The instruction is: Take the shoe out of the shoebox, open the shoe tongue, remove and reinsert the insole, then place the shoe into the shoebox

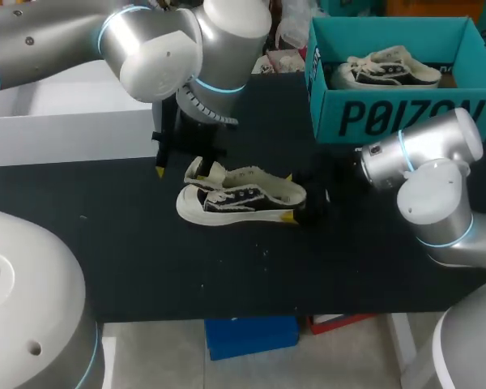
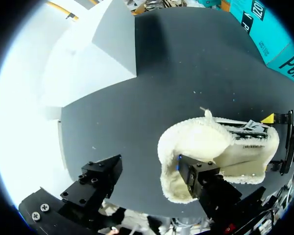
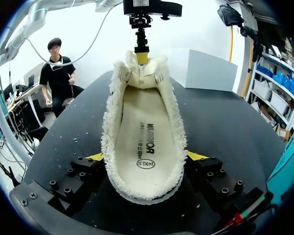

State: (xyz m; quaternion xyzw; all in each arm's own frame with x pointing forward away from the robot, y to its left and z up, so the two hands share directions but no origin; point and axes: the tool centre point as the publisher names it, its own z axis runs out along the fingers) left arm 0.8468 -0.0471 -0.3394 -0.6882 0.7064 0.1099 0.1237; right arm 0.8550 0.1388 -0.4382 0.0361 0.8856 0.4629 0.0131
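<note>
Shoe (image 1: 241, 197) long axis L-R, heel twd right gripper (image 3: 146, 156)

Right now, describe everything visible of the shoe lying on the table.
The shoe is a low sneaker: dark canvas, frayed cream trim, white laces, pale sole, fleecy cream lining, printed insole. It rests on the black table. The right gripper clamps its heel end from both sides; one left gripper finger touches its tongue.

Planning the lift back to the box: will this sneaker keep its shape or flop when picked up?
Probably light: the sneaker is low and canvas-like. Its fleecy lining looks soft and likely to give. Being flat-soled, it should slide, not roll.
</note>
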